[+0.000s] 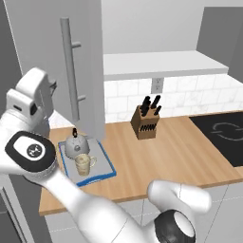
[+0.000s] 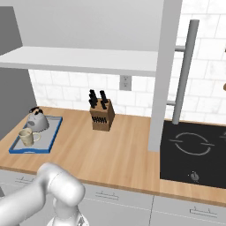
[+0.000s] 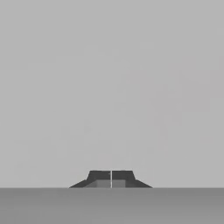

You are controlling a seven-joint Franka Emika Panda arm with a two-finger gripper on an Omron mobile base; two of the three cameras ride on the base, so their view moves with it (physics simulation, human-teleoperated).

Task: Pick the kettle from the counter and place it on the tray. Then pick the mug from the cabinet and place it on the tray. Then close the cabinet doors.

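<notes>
**Flat, even render light; soft throughout**

Evenly bright in both base views, with no visible lamp and no glare. Faint, soft-edged shadows only: under the shelf [image 2: 79,59], along the tiles [image 1: 185,97], beside the knife block [image 1: 144,122]. Dull sheen at most on the kettle [image 1: 76,144] and the door handle [image 2: 184,70]. Slightly soft and low in detail all over; robot body at the lower edges large and smooth. Hand view a plain, featureless grey, fingertips [image 3: 101,178] dark and sharp-edged against it.
</notes>
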